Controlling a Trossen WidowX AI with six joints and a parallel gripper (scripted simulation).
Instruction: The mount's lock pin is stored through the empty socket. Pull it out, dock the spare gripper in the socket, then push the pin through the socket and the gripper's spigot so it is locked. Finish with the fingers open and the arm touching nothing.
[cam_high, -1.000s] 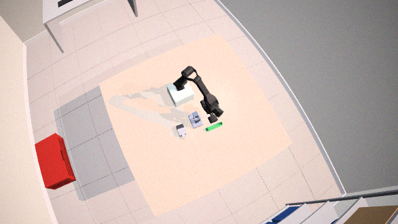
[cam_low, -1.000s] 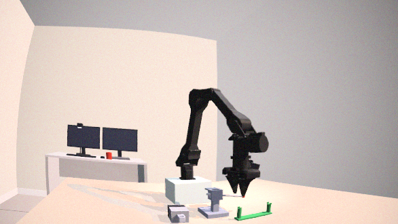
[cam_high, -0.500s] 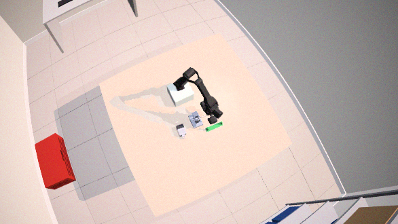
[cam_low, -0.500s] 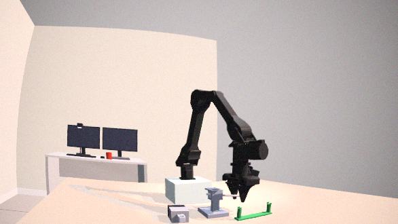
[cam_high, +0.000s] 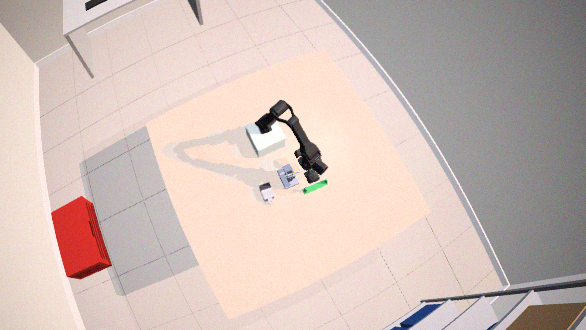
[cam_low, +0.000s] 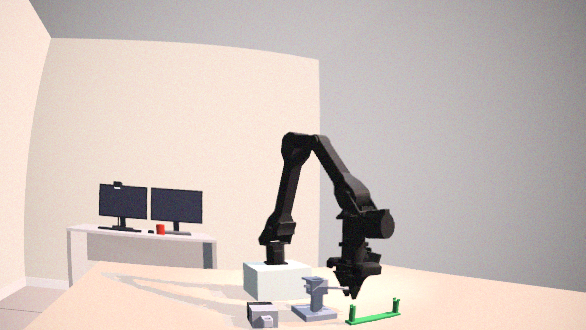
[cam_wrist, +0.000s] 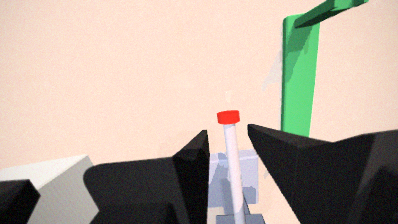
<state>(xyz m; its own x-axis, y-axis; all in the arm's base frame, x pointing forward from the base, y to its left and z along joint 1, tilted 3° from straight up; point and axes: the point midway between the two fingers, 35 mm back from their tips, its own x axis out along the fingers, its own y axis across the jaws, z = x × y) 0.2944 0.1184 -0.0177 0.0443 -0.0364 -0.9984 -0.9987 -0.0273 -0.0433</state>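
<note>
The lock pin (cam_low: 336, 288) (cam_wrist: 234, 165) is still held in the mount (cam_high: 288, 176) (cam_low: 317, 303) (cam_wrist: 250, 175), flanked by the gripper's (cam_high: 312, 176) (cam_low: 354, 296) (cam_wrist: 228, 130) parted, ungrasping fingers; extraction, docking of the spare gripper (cam_high: 267, 194) (cam_low: 264, 316) and locking are left.

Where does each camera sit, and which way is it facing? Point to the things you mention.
Top: high overhead, looking down; shows the whole arm (cam_high: 300, 131) (cam_low: 327, 150).
Exterior: low beside the table, looking across it; shows the arm side-on.
Wrist: on the arm's wrist, looking past the pincer (cam_wrist: 228, 129); shows its black fingers.
Shared by top and exterior: white base block (cam_high: 270, 145) (cam_low: 277, 284), green rack (cam_high: 315, 187) (cam_low: 375, 318).
</note>
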